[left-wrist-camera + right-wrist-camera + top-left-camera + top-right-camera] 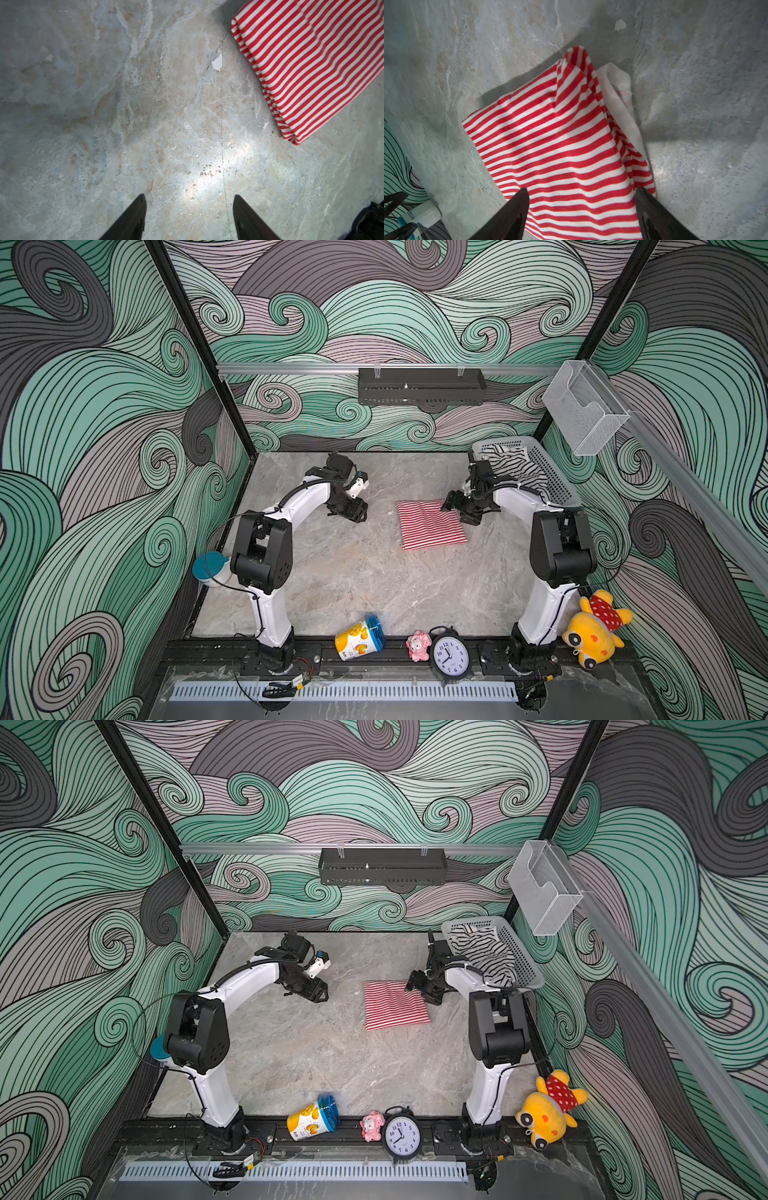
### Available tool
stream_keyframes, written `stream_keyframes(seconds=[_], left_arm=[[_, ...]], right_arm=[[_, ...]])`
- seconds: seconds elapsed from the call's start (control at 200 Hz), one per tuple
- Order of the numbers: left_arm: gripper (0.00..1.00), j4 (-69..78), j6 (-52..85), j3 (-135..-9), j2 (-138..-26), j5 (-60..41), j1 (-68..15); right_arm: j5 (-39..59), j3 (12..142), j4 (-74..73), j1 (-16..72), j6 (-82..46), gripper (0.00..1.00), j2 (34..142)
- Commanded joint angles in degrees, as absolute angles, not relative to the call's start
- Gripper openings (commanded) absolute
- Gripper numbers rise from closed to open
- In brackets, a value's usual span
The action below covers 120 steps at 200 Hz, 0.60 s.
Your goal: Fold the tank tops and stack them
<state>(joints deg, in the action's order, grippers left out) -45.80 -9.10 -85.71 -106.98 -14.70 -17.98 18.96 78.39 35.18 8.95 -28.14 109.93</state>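
1. Left of the folded red-and-white tank top (428,526), over bare surface (353,572): left fingers (356,514) spread, empty.
2. At its far right corner: right fingers (459,513) wide apart astride the cloth, pinching nothing.
3. Right of it, in the basket (557,472): black-and-white tank top (511,466), crumpled, nearest the right fingers; probably next.

A black alarm clock (451,655) stood at the marble table's (353,572) front edge. Just left of it sat a pink figurine (417,645), farther left a tipped yellow tub (359,637). A yellow plush toy (596,628) lay well to its right.
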Motion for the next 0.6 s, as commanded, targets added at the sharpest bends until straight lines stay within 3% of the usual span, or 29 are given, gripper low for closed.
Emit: stream_keyframes(seconds=[0.0,0.35,0.596], left_arm=[[0.68,-45.97,-8.17,-85.10,-104.84,-17.37,-16.00],[0.68,-44.31,-8.18,-80.91,-103.18,-18.89,-13.27],[0.68,-44.03,-8.17,-80.51,-102.95,-19.20,-12.93]], right_arm=[[19.01,77.43,35.04,9.56,-27.54,0.81,111.48],[13.37,75.30,34.56,9.76,-27.22,0.81,109.74],[18.57,76.88,33.40,11.00,-25.76,0.79,114.63]])
